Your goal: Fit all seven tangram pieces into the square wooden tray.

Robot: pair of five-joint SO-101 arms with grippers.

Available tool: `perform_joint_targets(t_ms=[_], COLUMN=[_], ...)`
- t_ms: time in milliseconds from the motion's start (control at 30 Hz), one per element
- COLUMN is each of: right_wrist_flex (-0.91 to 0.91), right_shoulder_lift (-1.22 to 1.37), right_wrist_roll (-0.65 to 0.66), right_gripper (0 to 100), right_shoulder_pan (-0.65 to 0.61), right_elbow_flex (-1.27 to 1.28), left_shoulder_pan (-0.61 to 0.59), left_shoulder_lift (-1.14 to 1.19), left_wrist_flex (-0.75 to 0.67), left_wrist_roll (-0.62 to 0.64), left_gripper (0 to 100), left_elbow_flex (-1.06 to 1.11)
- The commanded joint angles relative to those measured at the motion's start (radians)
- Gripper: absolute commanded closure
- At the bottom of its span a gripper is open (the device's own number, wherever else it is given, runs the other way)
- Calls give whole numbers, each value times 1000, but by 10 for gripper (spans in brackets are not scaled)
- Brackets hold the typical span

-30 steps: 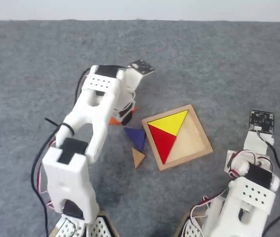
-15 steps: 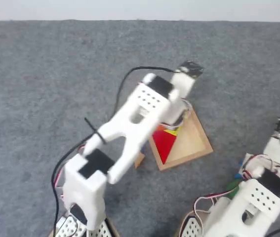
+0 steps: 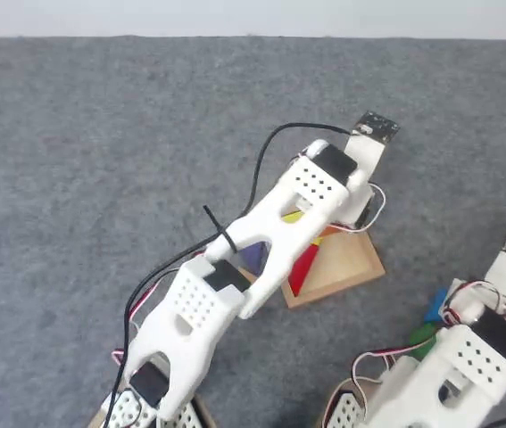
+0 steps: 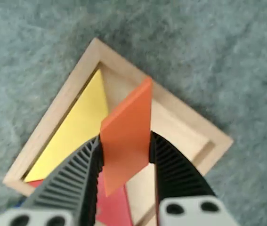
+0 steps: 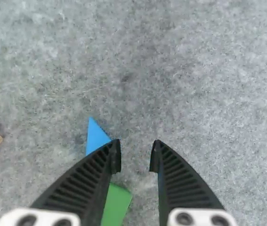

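The left arm [image 3: 270, 223] has swung from the desk [image 3: 74, 178] on the tray's [image 3: 352, 275] left side to above the tray, ending over its far corner; the left end effector [image 4: 125, 141] came with it, clamped on the orange tangram piece [image 4: 128, 117], which a second ago was down at the desk just beside the tray's left corner and now hangs above the tray's bare floor; the arm's body now lies across the purple piece [image 3: 253, 259] beside the tray, hiding most of it; the right arm [image 3: 467, 357] has drawn away from the tray, uncovering the blue tangram piece [image 3: 435, 304] and the green tangram piece [image 3: 420, 336] on the desk.
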Motion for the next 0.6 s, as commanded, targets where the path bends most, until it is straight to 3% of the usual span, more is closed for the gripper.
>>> perform_joint_targets(t_ms=[0, 167, 300, 567], right_wrist_flex=[-4, -5, -4, -2], right_shoulder_lift=[-21, -21, -21, -21], right_wrist_roll=[11, 11, 11, 11], right_gripper=[883, 883, 883, 883], right_shoulder_pan=[10, 8, 5, 4], right_elbow_flex=[-55, -55, -55, -55], left_shoulder_pan=[9, 11, 8, 28], left_shoulder_lift=[8, 14, 14, 15], left_wrist_flex=[6, 6, 5, -32], left_wrist_roll=[31, 83, 198, 209], left_gripper=[988, 987, 985, 971], left_elbow_flex=[-67, -65, -67, -61])
